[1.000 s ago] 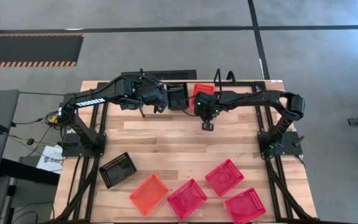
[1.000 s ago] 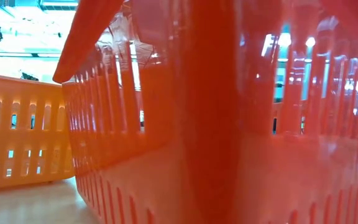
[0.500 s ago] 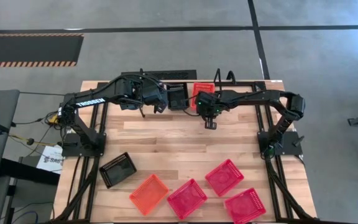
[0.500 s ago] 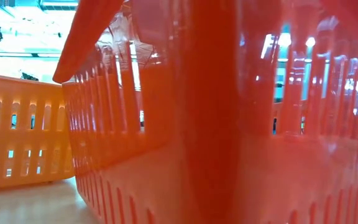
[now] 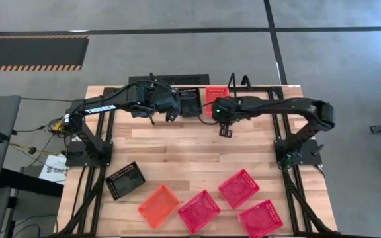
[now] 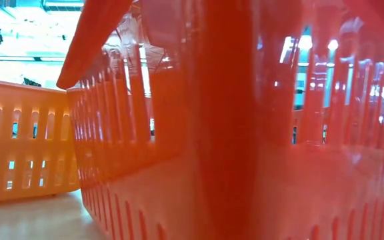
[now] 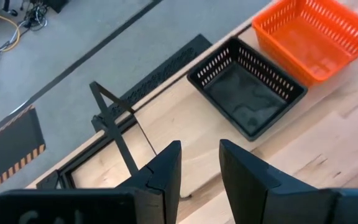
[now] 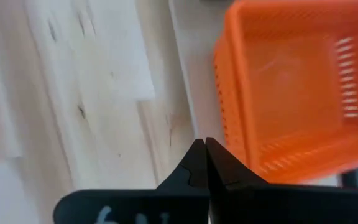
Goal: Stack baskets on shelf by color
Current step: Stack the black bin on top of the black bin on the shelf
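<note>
Wooden shelf (image 7: 185, 134) carries an empty black basket (image 7: 247, 87) beside an empty orange basket (image 7: 319, 34); left hand (image 7: 199, 163) spread, right hand (image 8: 205, 163) pressed together.

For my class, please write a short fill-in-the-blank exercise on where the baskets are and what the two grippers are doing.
1. On the shelf, a black basket sits beside an ____ basket.
2. The right gripper's jaws are ____.
3. The left gripper holds ____.
4. At the table's near edge lie ____ red baskets.

Missing words: orange; shut; nothing; three
</note>
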